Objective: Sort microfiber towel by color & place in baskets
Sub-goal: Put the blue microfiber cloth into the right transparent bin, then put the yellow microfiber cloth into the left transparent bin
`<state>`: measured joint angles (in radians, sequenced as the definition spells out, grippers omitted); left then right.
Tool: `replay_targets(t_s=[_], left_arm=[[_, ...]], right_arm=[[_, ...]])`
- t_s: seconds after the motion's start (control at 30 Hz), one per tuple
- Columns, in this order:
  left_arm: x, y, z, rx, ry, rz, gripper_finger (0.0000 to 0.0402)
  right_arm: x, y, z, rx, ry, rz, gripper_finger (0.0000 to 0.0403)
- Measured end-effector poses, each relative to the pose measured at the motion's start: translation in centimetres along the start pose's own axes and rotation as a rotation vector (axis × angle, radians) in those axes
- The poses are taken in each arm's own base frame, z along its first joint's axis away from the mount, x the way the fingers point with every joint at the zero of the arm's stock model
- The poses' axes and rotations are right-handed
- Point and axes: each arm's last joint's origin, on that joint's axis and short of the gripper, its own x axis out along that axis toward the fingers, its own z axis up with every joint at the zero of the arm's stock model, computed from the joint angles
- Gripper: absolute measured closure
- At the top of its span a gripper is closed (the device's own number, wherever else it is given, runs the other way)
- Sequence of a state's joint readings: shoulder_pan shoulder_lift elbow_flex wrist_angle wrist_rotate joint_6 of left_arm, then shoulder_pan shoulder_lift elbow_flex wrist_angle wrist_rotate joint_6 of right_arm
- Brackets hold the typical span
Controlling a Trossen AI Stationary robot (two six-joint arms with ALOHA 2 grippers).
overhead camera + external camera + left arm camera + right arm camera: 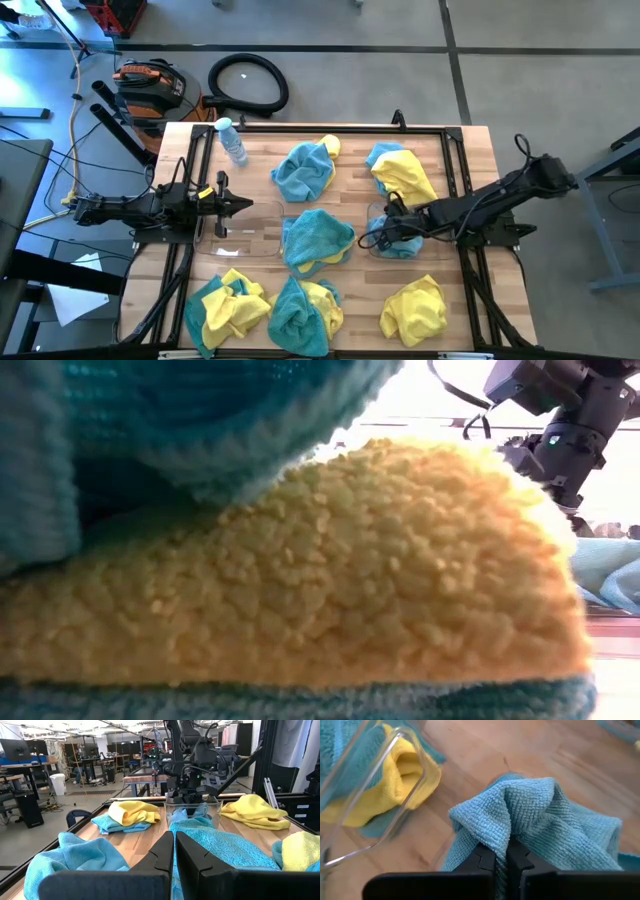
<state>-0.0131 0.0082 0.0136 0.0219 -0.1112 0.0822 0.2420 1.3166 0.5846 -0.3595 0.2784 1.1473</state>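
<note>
A soft, light teal towel [540, 820] is pinched at a raised fold by the right gripper [501, 857] inside the right basket [378, 214]. The left gripper [240, 204], fingers pressed together, waits at the left basket [262, 248].

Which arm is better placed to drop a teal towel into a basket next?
Right. Its end effector is already shut on a teal towel over the right basket; the left end effector is shut and holds nothing.

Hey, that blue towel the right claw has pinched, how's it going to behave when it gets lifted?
Probably floppy: the blue towel already bunches into a peak above the shut right claw. Likely light, being thin ribbed cloth. Its loose folds may drag over the basket wall.
</note>
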Motion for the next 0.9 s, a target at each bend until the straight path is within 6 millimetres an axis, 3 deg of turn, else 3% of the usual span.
replay_targets(t_s=[0.3,0.47,0.9], left_arm=[[0.0,0.0,0.0,0.0,0.0,0.0,0.0394],[0.0,0.0,0.0,0.0,0.0,0.0,0.0394],[0.0,0.0,0.0,0.0,0.0,0.001,0.0394]], right_arm=[[-0.2,0.5,0.3,-0.025,-0.022,0.009,0.0306],[-1.3,1.3,1.0,-0.075,0.002,0.036,0.0262],[-6.1,3.2,2.7,-0.132,0.047,-0.101,0.0249]])
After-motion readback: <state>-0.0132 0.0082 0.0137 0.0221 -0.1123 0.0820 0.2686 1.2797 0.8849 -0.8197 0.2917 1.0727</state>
